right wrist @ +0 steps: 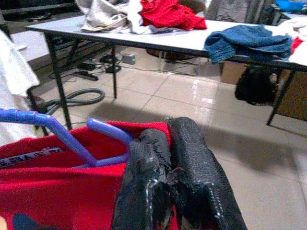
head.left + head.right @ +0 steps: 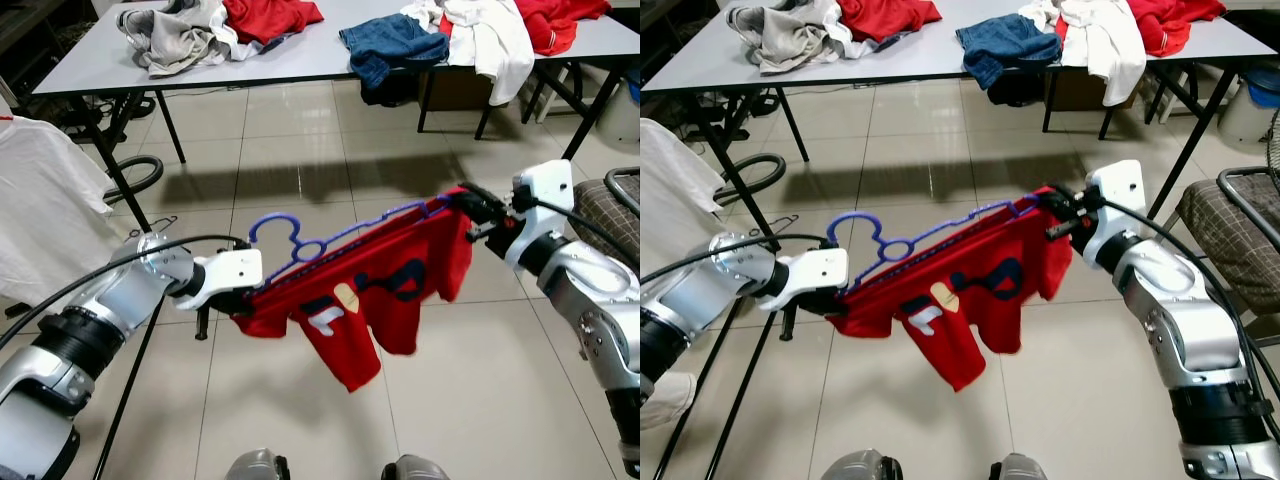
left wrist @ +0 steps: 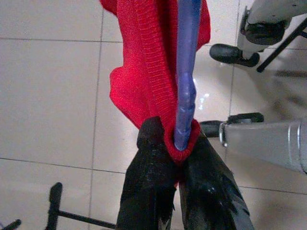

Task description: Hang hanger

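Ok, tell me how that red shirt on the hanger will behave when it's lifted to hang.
The red shirt sags in folds below the purple hanger, so it's probably floppy and may swing. It is bunched at both ends where the left gripper and right gripper pinch, so it might slide along once released.

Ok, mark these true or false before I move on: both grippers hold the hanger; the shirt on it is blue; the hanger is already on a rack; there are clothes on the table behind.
1. Both grippers hold the hanger. True: the left gripper is shut on one end and the right gripper on the other.
2. The shirt on it is blue. False: the shirt is red with a printed logo; the hanger is blue-purple.
3. The hanger is already on a rack. False: it is held in the air above the tiled floor, its hook free.
4. Clothes lie on the table behind. True: several garments are piled on the grey table.
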